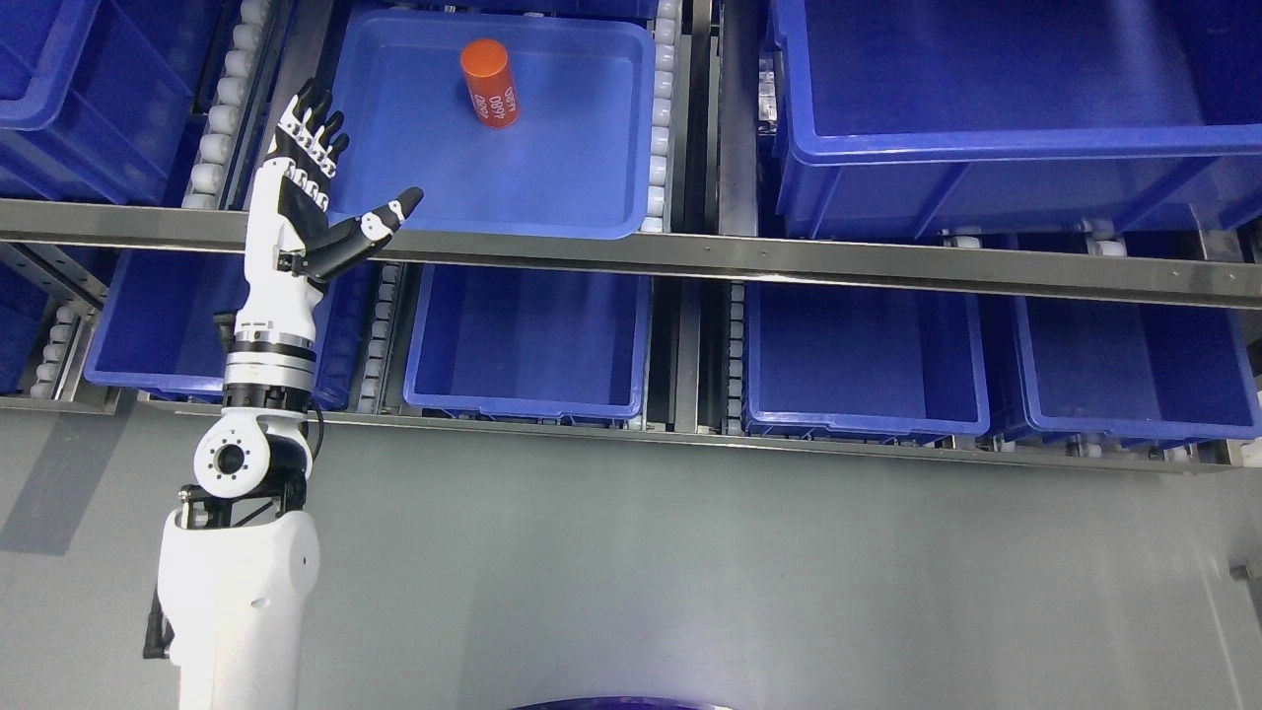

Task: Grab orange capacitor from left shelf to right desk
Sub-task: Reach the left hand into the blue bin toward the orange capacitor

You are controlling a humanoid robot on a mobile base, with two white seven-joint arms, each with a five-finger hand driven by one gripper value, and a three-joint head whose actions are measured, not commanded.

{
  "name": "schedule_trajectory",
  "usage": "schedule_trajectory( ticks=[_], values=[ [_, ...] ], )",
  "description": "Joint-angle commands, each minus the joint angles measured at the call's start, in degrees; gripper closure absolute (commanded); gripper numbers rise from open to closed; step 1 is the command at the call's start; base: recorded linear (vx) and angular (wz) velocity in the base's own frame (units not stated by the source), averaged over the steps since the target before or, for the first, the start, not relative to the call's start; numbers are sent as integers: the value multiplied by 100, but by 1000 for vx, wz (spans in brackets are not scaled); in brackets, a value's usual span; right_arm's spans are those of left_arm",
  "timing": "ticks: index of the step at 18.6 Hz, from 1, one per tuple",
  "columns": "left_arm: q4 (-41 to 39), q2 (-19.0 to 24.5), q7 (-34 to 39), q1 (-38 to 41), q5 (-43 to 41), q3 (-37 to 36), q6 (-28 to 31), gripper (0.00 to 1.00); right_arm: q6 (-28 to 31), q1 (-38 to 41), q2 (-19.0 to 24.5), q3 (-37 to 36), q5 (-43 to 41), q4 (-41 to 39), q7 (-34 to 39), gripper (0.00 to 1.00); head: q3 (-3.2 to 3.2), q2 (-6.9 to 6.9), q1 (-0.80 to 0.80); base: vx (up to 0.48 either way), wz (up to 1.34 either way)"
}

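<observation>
Orange capacitor [490, 83] stands slightly tilted in the shallow blue tray [592, 187] on the upper shelf, alone, easy to reach. Left hand [311, 202] hovers at the tray's eight o'clock, fingers spread and thumb out, holding nothing, seemingly ready for a grasp.

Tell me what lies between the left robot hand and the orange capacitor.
In the head view, only bare blue tray floor separates the open left robot hand from the orange cylindrical capacitor; nothing else intervenes.
</observation>
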Motion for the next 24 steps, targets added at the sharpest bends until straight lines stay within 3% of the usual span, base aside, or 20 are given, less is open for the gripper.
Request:
schedule_trajectory(
  ticks=[1,8,14,18,21,24],
  values=[
    [83,112,-2,-17,-3,-213,-11,0,-21,-8,-100,-62,0,-193,-3,0,0,0,0,10,-31],
    [574,173,-10,-306,-3,-116,-20,0,-21,-8,-100,-62,0,-193,-3,0,0,0,0,2,-11],
    [2251,173,-37,-1842,-766,-309,16,0,-21,-8,-100,-62,0,-193,-3,0,0,0,0,0,0],
    [3552,129,-37,-2828,-811,-538,384,0,-21,-8,-100,-62,0,-193,-3,0,0,0,0,0,0],
    [4325,120,-37,-3320,-811,-783,393,0,-21,-8,-100,-62,0,-193,-3,0,0,0,0,0,0],
    [4504,147,-81,-3410,-820,-1003,420,0,-21,-8,-100,-62,0,-193,-3,0,0,0,0,0,0]
  ],
)
